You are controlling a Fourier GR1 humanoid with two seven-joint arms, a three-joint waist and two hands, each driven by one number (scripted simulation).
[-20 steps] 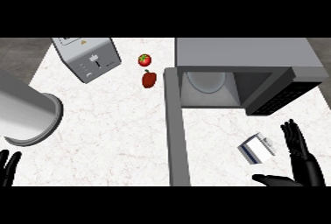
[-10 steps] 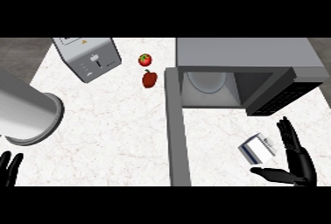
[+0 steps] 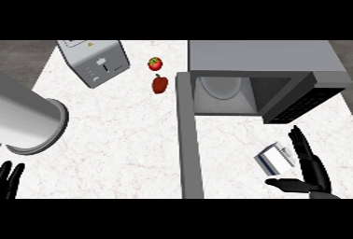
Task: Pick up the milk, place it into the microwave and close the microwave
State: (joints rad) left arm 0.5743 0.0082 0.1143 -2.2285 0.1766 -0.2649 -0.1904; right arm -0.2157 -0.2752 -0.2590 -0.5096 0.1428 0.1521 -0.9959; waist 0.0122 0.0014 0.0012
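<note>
A small white and blue milk carton lies on the counter in front of the microwave, whose door hangs wide open toward me. Inside the microwave a pale round plate shows. My right hand is open just right of the carton, fingers straight and pointing away, thumb spread below the carton. It is close to the carton, but I cannot tell whether it touches. My left hand rests at the lower left edge, fingers up.
A toaster stands at the back left. A tomato and a red pepper lie beside the microwave's left side. A large grey pot occupies the left of the counter.
My right hand has moved left and slightly away from me, closing in on the milk carton's right side. The left hand has stayed put.
</note>
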